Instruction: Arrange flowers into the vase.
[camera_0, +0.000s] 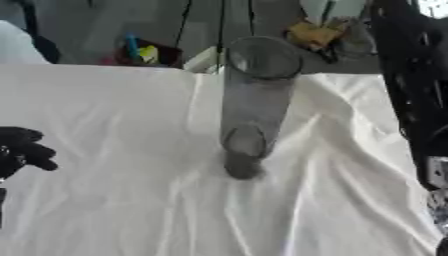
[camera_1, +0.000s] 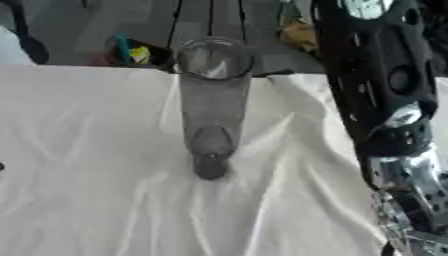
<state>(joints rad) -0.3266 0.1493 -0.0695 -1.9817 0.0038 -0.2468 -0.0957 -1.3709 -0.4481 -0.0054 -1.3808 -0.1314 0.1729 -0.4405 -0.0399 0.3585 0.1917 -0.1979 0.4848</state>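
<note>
Desk (camera_0: 105, 150) under rumpled white cloth (camera_0: 332, 165). Beyond desk's far edge: grey floor (camera_0: 79, 30), dark container with colored bits (camera_0: 144, 52), yellowish object (camera_0: 313, 34) further right.

Tall clear glass vase (camera_0: 254, 100), tapered, stands upright near the middle of the wrinkled white tablecloth (camera_0: 114, 150), base resting on the cloth, open round mouth up toward the cloth's far edge, with nothing visible inside it.
</note>
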